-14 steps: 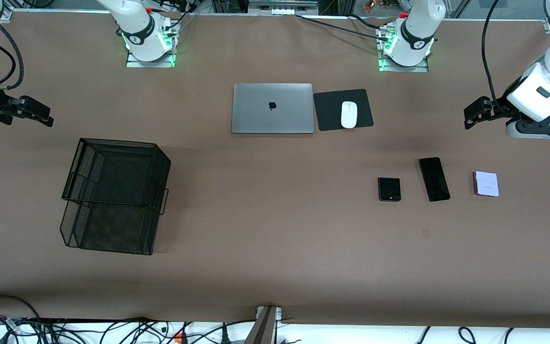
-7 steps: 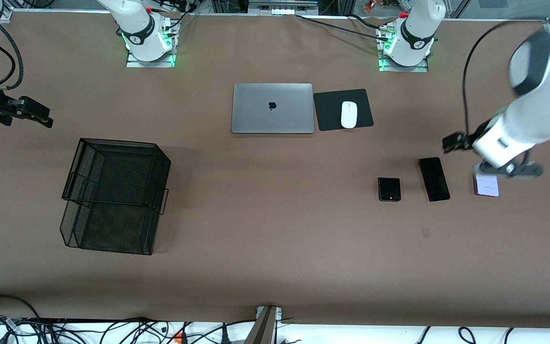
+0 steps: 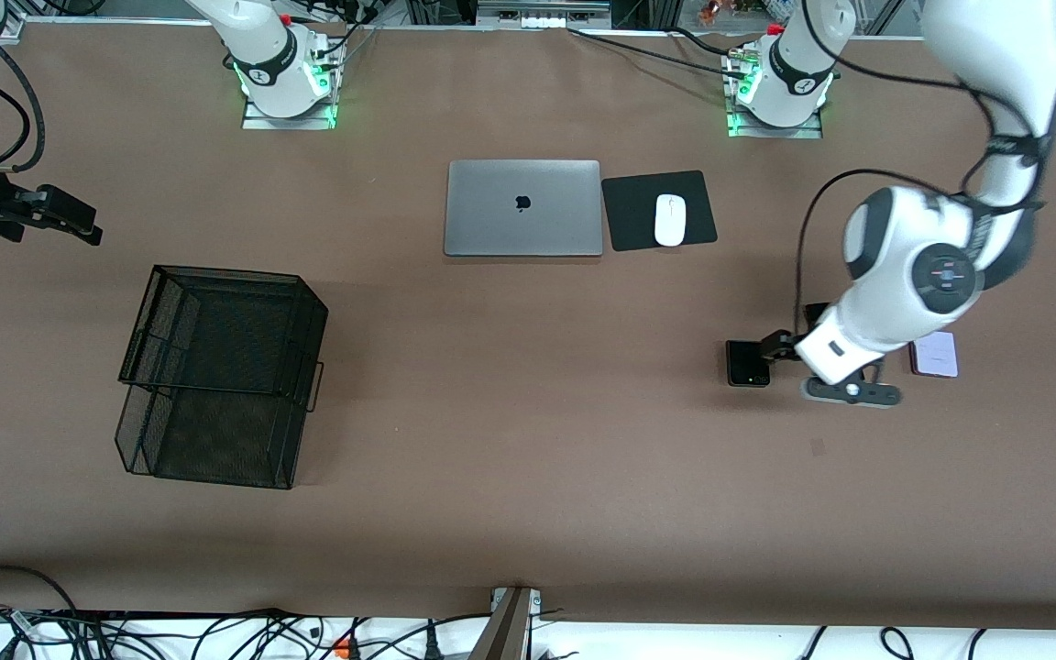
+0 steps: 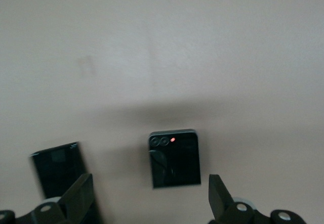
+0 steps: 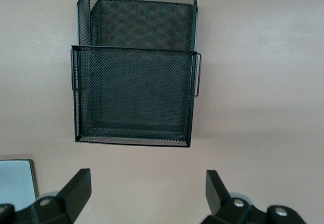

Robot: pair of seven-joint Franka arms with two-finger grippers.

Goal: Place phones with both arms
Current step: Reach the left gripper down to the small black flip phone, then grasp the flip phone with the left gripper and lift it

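Three phones lie toward the left arm's end of the table. The small square black phone point(image 3: 747, 364) lies flat. The long slim black slab point(image 3: 815, 312) is mostly hidden under the left arm. The white/pale-pink phone point(image 3: 935, 354) lies beside the slab. My left gripper point(image 3: 777, 346) is open and empty over the table between the small black phone and the slab. The left wrist view shows the small black phone point(image 4: 174, 158) just ahead of the open left gripper point(image 4: 149, 198), with the slab point(image 4: 55, 167) beside one finger. My right gripper point(image 3: 88, 229) waits open and empty at the right arm's end of the table.
A black mesh basket point(image 3: 216, 376) with two compartments stands toward the right arm's end and shows in the right wrist view point(image 5: 134, 82). A closed silver laptop point(image 3: 523, 208) and a white mouse point(image 3: 670, 220) on a black pad point(image 3: 635, 229) lie near the bases.
The left arm has swung in from the table's end, passing over the white/pale-pink phone and the slab, and its gripper has come down beside the small black phone. The right arm has not moved.
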